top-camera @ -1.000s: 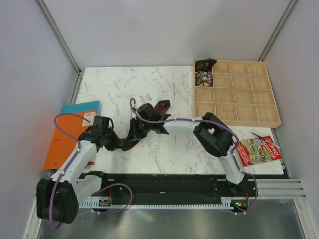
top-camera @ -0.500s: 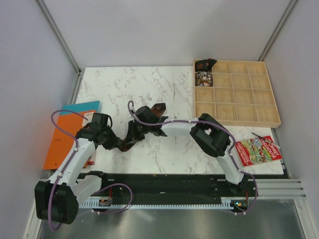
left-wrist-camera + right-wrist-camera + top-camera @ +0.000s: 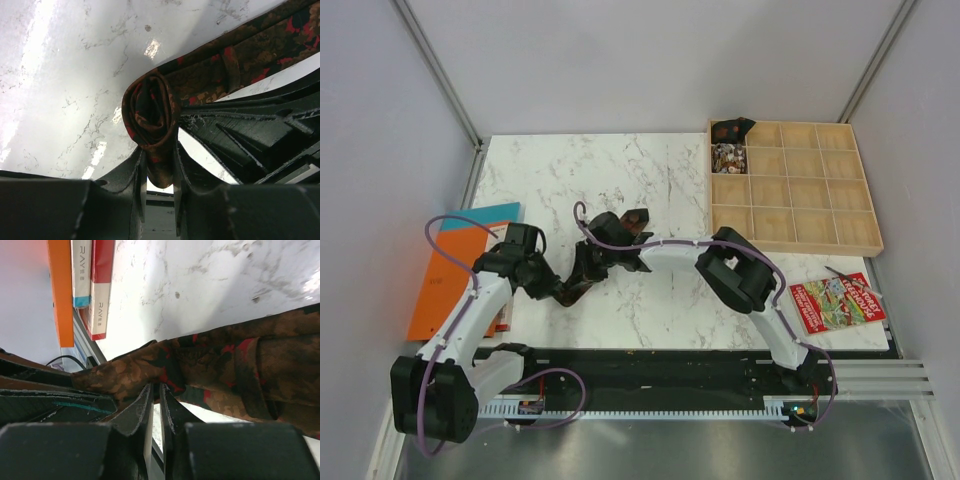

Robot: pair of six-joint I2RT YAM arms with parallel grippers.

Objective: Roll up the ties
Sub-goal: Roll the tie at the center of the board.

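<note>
The tie point(image 3: 635, 217) is dark brown with red and tan patches and lies on the marble table point(image 3: 550, 170) between the two arms. In the left wrist view its near end is wound into a tight coil point(image 3: 152, 107). My left gripper point(image 3: 159, 152) is shut on that coil, which sticks out past the fingertips. The unrolled band point(image 3: 225, 365) runs away to the right. My right gripper point(image 3: 156, 387) is shut on the band's lower edge, close beside the coil. From above, both grippers point(image 3: 563, 291) point(image 3: 582, 275) meet at the tie's near end, and its far tip points toward the tray.
A wooden compartment tray point(image 3: 820, 190) stands at the back right, with rolled ties point(image 3: 729, 155) in two of its left cells. A red booklet point(image 3: 838, 302) lies at the right front. Orange and teal books point(image 3: 450, 270) and flat boxes point(image 3: 92, 285) lie at the table's left edge.
Both grippers have shifted slightly left with the tie. The free end has drawn in toward them, so less of the band lies loose on the table.
</note>
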